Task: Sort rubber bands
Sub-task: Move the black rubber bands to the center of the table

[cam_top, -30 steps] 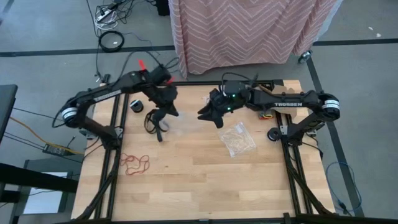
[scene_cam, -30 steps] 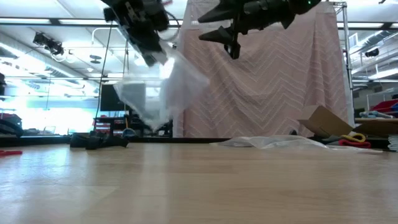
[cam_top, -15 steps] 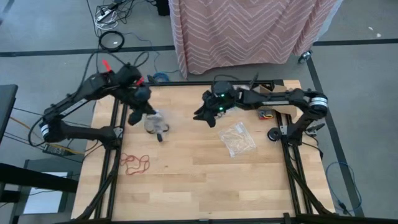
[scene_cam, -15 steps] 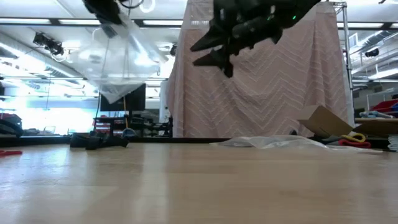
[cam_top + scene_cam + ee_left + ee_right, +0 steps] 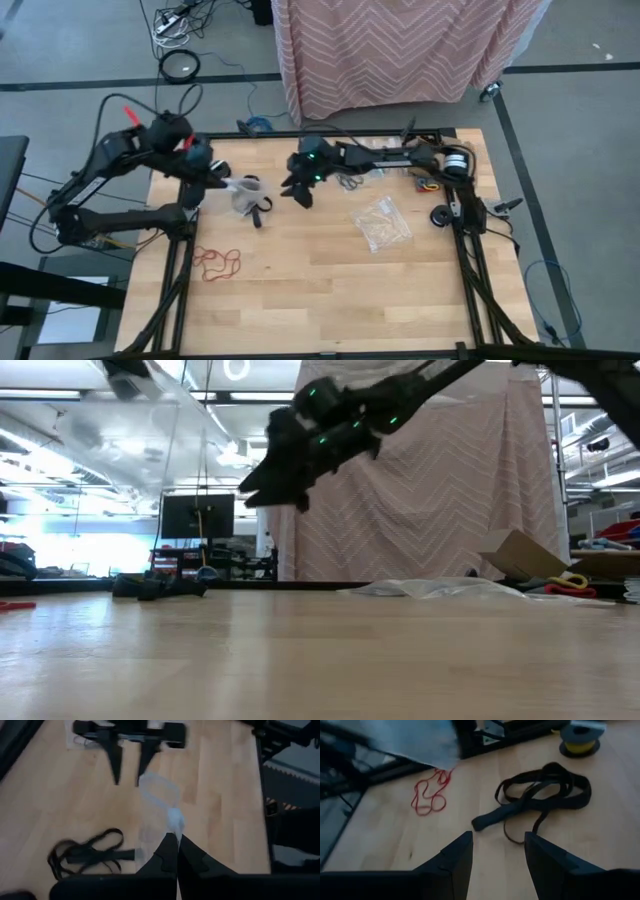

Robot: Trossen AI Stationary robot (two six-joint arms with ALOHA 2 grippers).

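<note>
My left gripper [image 5: 213,180] is shut on a clear plastic bag [image 5: 245,190] above the table's far left part. The bag also shows high in the low view [image 5: 140,430]. A cluster of black rubber bands [image 5: 545,790] lies flat on the wood just under and beside the bag [image 5: 260,210]. My right gripper [image 5: 296,192] hangs open a little to the right of them, slanting down, with nothing between its fingers [image 5: 495,855]. Red rubber bands [image 5: 216,262] lie near the left edge. My left gripper pinches a bunched end of the clear bag [image 5: 174,826] between its two shut fingers. The fingers slant down from the table's left side. The bag stretches away from the fingertips and hangs clear of the table, crumpled and slack.
A second clear bag with tan bands [image 5: 381,222] lies right of centre. A yellow spool [image 5: 580,740] and small clutter [image 5: 350,180] sit at the far edge. A cardboard box [image 5: 520,555] stands at the far right. Bare wood fills the near half.
My left gripper has gone up and toward the table's left edge, still shut, carrying the clear bag with it. The black rubber bands stay on the wood. My right gripper has come down and leftward toward the black bands, rolling a little, its fingers still open.
</note>
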